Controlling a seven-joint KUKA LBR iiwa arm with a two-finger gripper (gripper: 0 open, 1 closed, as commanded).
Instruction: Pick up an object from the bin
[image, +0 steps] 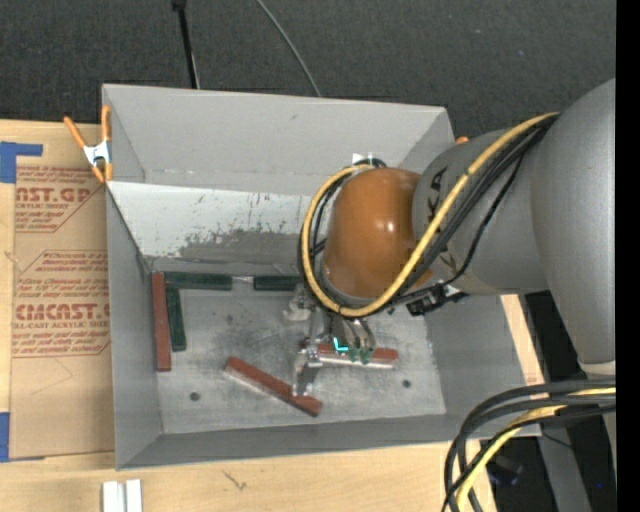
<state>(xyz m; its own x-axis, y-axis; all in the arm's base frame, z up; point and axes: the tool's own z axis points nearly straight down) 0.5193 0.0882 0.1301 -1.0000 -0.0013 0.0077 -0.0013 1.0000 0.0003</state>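
Scratches and dark scuffs mark the floor of the grey metal bin (232, 338), thickest along the foot of its sloping back wall. The bin sits on a pale wooden tabletop (300, 478), with dark ground (420, 50) beyond it at the top of the frame. The arm's orange cover (368, 235), looped by yellow and black cables (318, 215), fills the centre right. Below it the gripper (312, 362) is low over the floor right of centre; I cannot tell whether it is apart or together. A reddish-brown bar (262, 382) lies slantwise at lower centre, its right end just beside the gripper. A short reddish piece (380, 353) lies just right of the gripper. At the left a second reddish-brown bar (160, 322) lies beside a dark green bar (177, 318), and more green strips (200, 283) lie along the back wall.
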